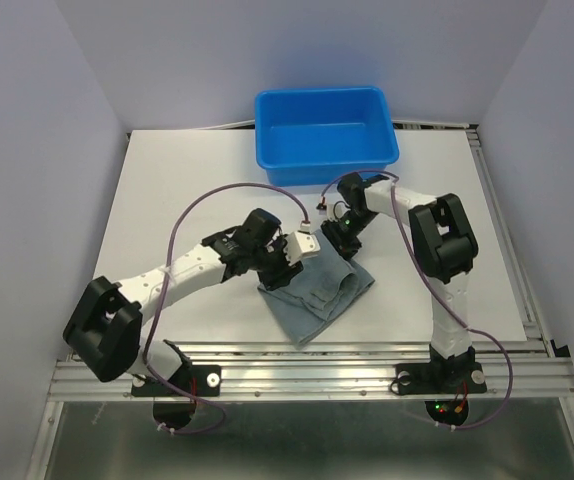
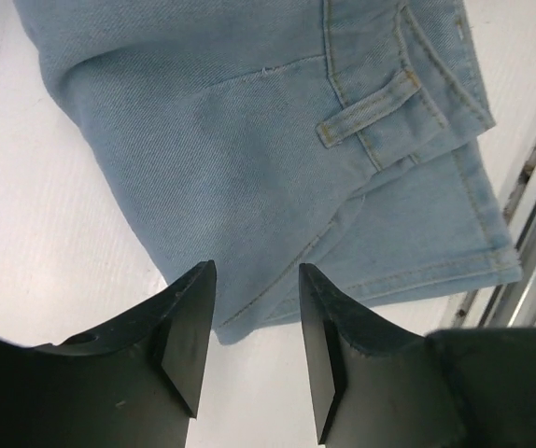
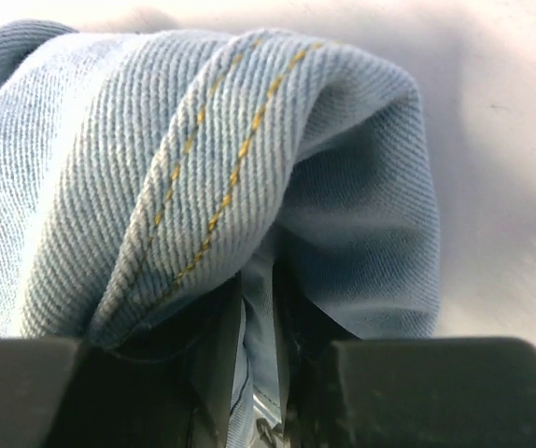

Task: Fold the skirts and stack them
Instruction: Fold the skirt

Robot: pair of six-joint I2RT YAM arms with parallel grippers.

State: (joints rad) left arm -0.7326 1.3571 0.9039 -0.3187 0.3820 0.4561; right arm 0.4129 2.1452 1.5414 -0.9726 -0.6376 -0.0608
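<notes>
Skirt: pale blue denim, twill weave, mustard topstitching, one belt loop; lies rumpled and part-folded on the white worktop, near the front edge, about centre; right gripper clenched on a thick rolled fold at the skirt's far corner; left gripper released, its black wedge-shaped fingers apart over the hem; rigid blue tub at the far edge, clear of the cloth.

Light-blue denim skirt, crumpled, near table's front edge
</notes>
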